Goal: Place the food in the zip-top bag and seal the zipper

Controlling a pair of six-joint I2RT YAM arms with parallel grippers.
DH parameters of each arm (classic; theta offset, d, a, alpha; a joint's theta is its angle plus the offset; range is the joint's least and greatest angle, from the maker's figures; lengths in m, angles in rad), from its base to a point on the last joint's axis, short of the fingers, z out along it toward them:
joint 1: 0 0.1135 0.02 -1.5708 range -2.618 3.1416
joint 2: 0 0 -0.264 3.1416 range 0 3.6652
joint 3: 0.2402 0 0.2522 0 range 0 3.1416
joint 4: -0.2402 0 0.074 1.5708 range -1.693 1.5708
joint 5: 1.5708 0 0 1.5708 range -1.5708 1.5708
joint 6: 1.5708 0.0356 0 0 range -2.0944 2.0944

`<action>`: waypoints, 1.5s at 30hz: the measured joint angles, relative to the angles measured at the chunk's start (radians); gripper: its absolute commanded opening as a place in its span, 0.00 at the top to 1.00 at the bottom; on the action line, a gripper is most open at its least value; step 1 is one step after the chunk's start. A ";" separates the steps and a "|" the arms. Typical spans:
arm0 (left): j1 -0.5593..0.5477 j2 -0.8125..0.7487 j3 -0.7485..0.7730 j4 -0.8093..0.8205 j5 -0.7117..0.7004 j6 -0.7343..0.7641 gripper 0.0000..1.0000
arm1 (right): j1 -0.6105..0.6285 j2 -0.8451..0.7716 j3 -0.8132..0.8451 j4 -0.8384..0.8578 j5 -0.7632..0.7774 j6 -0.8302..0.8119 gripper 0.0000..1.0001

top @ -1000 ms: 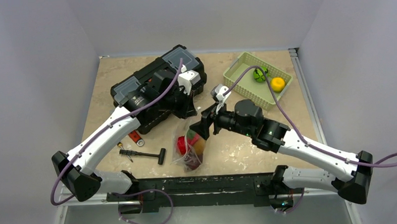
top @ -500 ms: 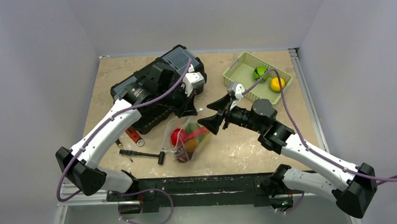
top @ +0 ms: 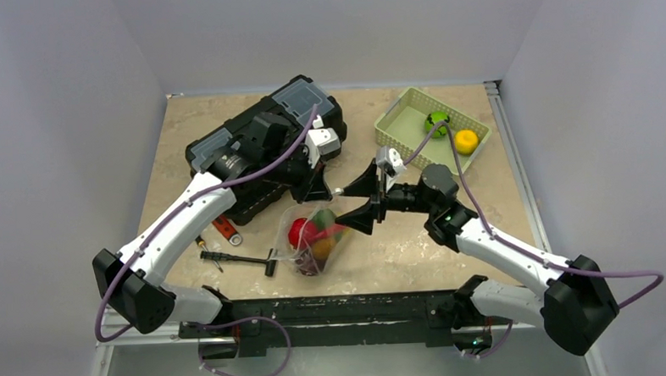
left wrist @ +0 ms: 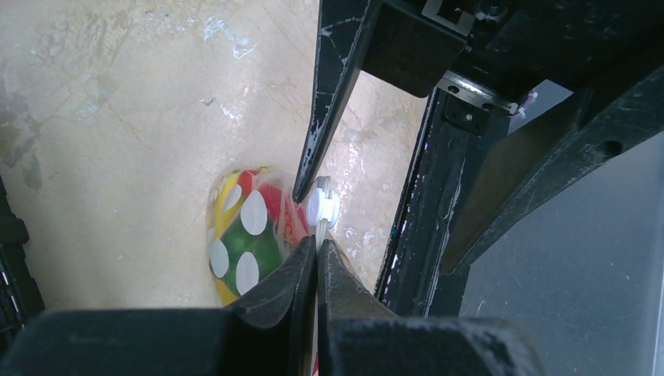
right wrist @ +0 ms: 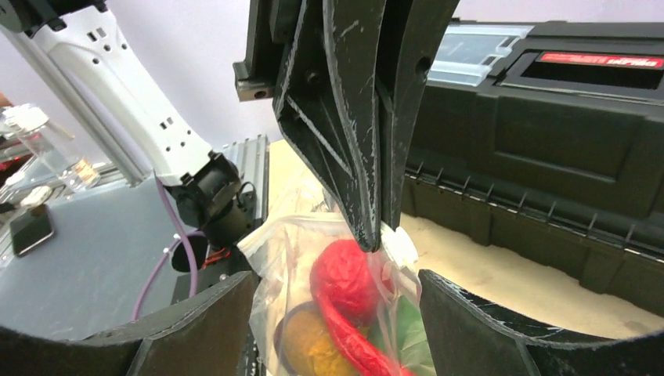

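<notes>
The sandy, scuffed tabletop (top: 450,234) carries a black toolbox (top: 260,149), boxy hard plastic with ribbed sides and clear lid compartments. To the toolbox's right, well apart, sits a pale green basket (top: 399,130), rigid, rectangular and slotted. It holds a green toy fruit (top: 436,122) and a yellow one (top: 466,140), both round and glossy. Sealing at this point would likely leave those two outside.

Just off the toolbox's near side hangs the zip-top bag (right wrist: 274,258), thin, clear, crinkled film dotted white, its bottom apparently resting on the tabletop. The left pincer (left wrist: 316,249) is clamped tight on the bag's mouth edge and holds it upright. The right pincer (top: 342,207), also off the toolbox's near side and a little further right, stands wide apart and grips nothing, with one jaw on either side of the bag's top.

The film looks slippery. If those jaws close on loose plastic or on the left fingers rather than the strip, the mouth could crumple or tug free, and the bag would slump and spill.

The food (right wrist: 344,278) inside is smooth red, orange and green lumps. It bulges close under the mouth and could get caught in the seal.

The zipper (left wrist: 322,205) is a narrow whitish strip showing a small white knob just past the left fingertips. A pinch landing off it would probably leave a gap.
</notes>
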State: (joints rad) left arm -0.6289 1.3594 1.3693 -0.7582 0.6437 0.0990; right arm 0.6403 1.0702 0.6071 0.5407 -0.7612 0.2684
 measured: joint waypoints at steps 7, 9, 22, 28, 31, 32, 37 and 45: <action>0.007 -0.007 -0.010 0.002 0.036 0.001 1.00 | -0.027 0.013 0.000 0.004 -0.076 -0.019 0.27; 0.007 -0.013 -0.012 0.002 0.048 0.003 1.00 | -0.049 0.011 0.000 0.009 -0.098 -0.023 0.28; 0.007 -0.031 -0.026 0.002 0.114 0.017 1.00 | -0.106 0.105 0.039 0.074 -0.246 -0.026 0.62; 0.007 -0.031 -0.026 0.010 0.114 0.013 1.00 | -0.106 0.140 0.039 0.144 -0.304 0.039 0.86; 0.007 -0.031 -0.026 0.011 0.109 0.001 0.93 | -0.106 0.154 0.039 0.204 -0.327 0.095 0.99; 0.006 -0.031 -0.026 0.013 0.103 -0.003 0.89 | -0.106 0.164 0.039 0.229 -0.333 0.121 1.00; 0.000 -0.032 -0.026 0.029 0.027 -0.010 0.54 | -0.106 0.188 0.039 0.298 -0.324 0.221 1.00; -0.069 -0.093 -0.088 0.062 -0.164 0.029 0.40 | -0.106 0.174 0.007 0.319 -0.256 0.304 1.00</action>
State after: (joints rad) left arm -0.6983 1.2663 1.2812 -0.6960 0.4801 0.1276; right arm 0.5346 1.2438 0.6140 0.8593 -1.0176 0.5724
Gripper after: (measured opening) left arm 0.588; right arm 0.003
